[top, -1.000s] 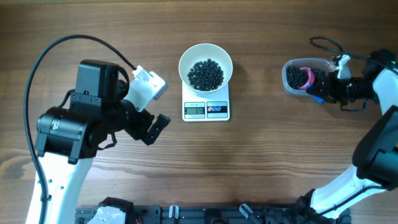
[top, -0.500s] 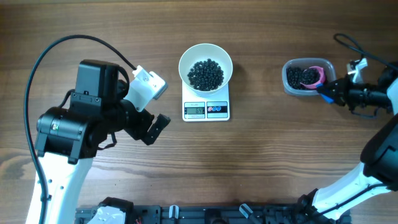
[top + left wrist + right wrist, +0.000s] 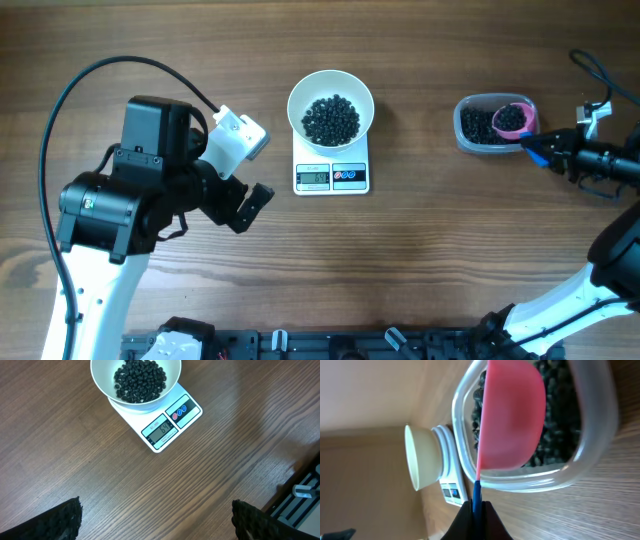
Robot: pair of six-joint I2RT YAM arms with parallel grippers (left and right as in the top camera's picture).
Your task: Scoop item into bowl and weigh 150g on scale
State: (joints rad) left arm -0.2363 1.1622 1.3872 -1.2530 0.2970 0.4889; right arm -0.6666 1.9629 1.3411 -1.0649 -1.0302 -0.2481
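The left gripper [image 3: 157, 527] hangs wide open above the table [image 3: 450, 260], off to the left of the scale [image 3: 331, 177]. The bowl [image 3: 295, 95] sits on the scale with a heap of beads [image 3: 331, 119] inside. Far right, the tub [image 3: 462, 125] holds more beads. The right gripper [image 3: 540, 150] is clenched on the blue handle of the pink scoop [image 3: 513, 118], whose cup lies at the tub's right end.

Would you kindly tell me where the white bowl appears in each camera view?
Overhead: white bowl upper centre, on the scale.
Left wrist: top centre, cropped by the top edge.
Right wrist: left of middle, seen side-on.
Shared landmark: the scale under it, in all three.
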